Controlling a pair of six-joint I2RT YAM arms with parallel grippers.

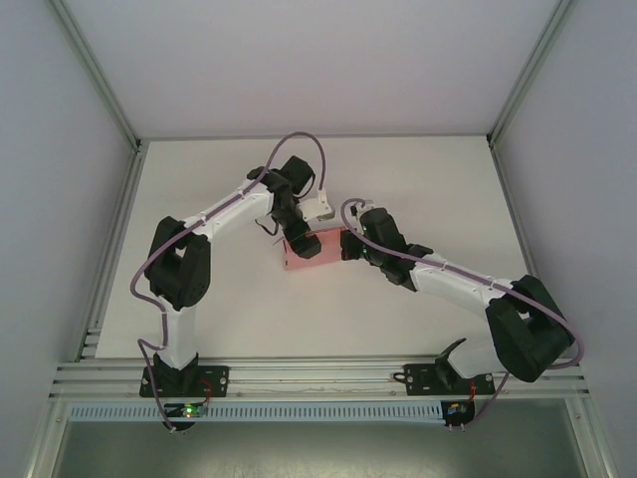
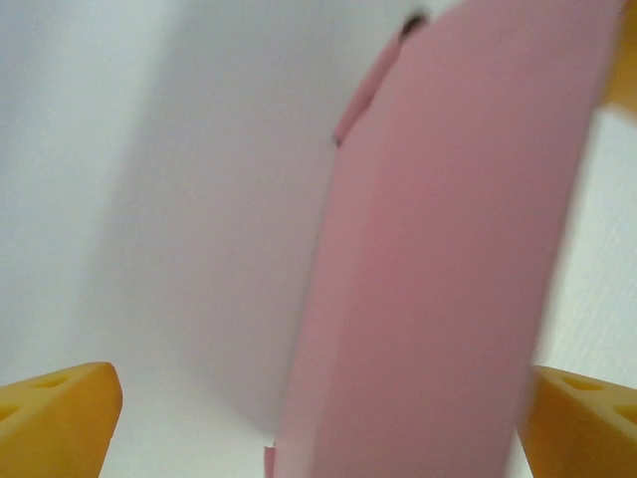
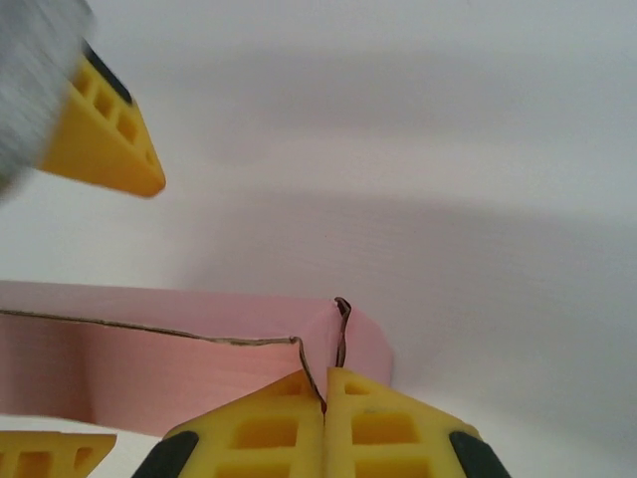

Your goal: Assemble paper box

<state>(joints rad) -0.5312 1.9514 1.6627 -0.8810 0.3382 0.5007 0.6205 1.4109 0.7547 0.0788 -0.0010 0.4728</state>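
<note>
Near the middle of the white table (image 1: pixel 199 199), the paper box (image 1: pixel 311 251) lay between the two hands. In the left wrist view it ran up the frame as a blurred pink slab, cut off at top and bottom. The left hand (image 2: pixel 318 413) stood apart around it. One fingertip (image 2: pixel 60 418) was clear of the card, and the other sat at the box's right edge, where we could not tell touch from gap. The right hand (image 3: pixel 324 423) was pressed together, clamped on a thin card edge at the box's corner. From above, we found both hands' tips dark and hard to make out.
</note>
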